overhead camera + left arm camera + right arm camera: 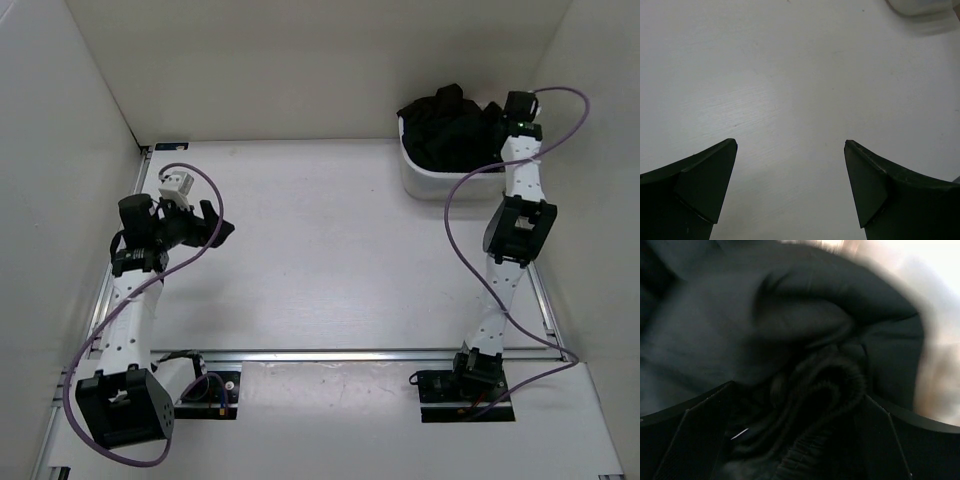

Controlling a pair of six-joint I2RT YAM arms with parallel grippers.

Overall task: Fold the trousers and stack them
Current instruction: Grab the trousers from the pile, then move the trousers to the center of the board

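The trousers (452, 128) were found bunched in the bin (440, 185) at the table's (320, 260) far right corner; no long axis could be made out. The right gripper (797, 395), its arm stretched forward, was pointed down just above them, jaws apart, nothing clamped. The left gripper (790, 145), also parted, was held well apart at the left. The right arm was judged nearer.

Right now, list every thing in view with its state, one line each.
trousers: unfolded, crumpled in a heap inside the bin
bin: upright at the far right of the table, filled with the black fabric
left fingers: spread open, empty, over bare table
right fingers: spread open, down at the trousers, bunched fabric between them, not clamped
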